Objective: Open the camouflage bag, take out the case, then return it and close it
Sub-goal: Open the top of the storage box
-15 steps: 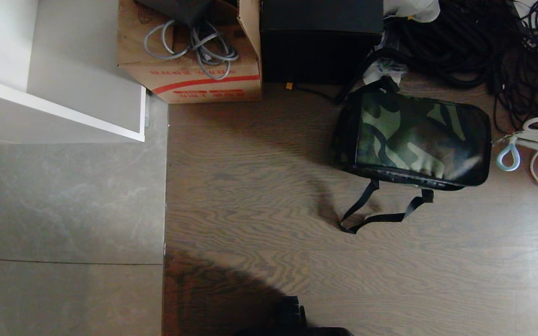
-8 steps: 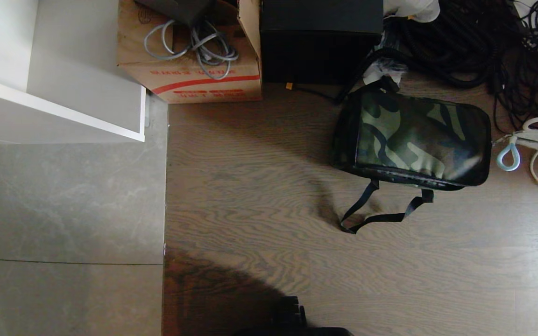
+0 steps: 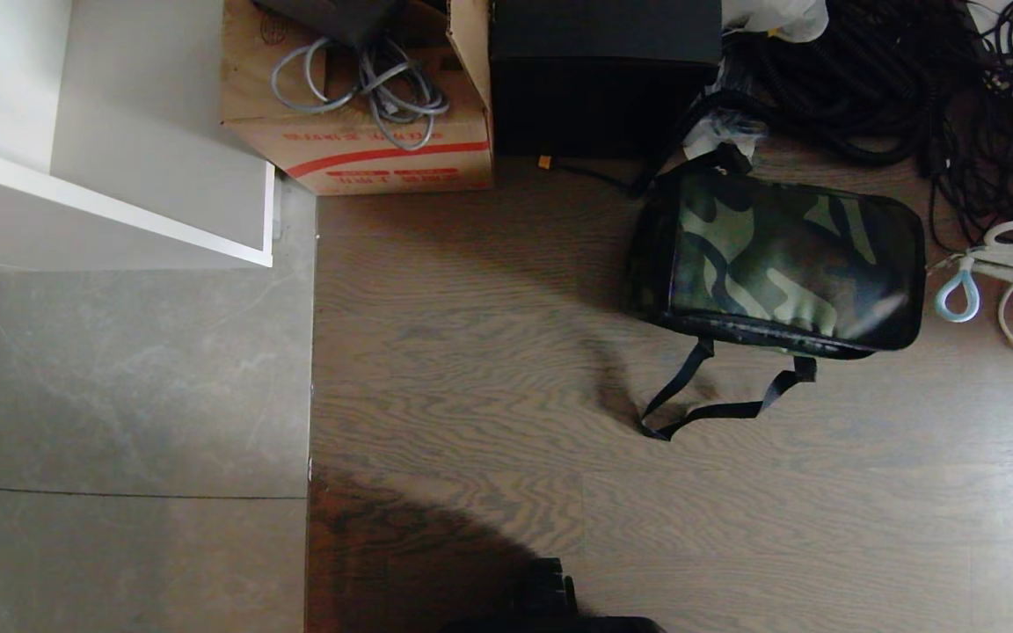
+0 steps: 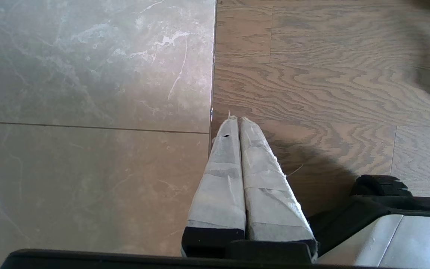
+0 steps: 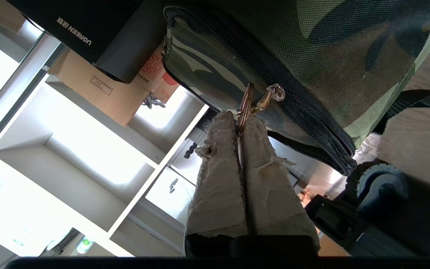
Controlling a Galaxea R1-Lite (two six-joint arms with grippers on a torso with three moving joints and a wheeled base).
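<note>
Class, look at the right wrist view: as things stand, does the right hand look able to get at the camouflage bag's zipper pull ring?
Probably yes: the right hand is shut on the zipper ring of the camouflage bag, with nothing between them.

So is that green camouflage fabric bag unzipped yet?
No, the green camouflage fabric bag has its black zipper shut along the visible edge.

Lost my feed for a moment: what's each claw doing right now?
Left claw: closed, holding nothing, over the floor.
Right claw: closed on the zipper ring of the camouflage bag.
</note>
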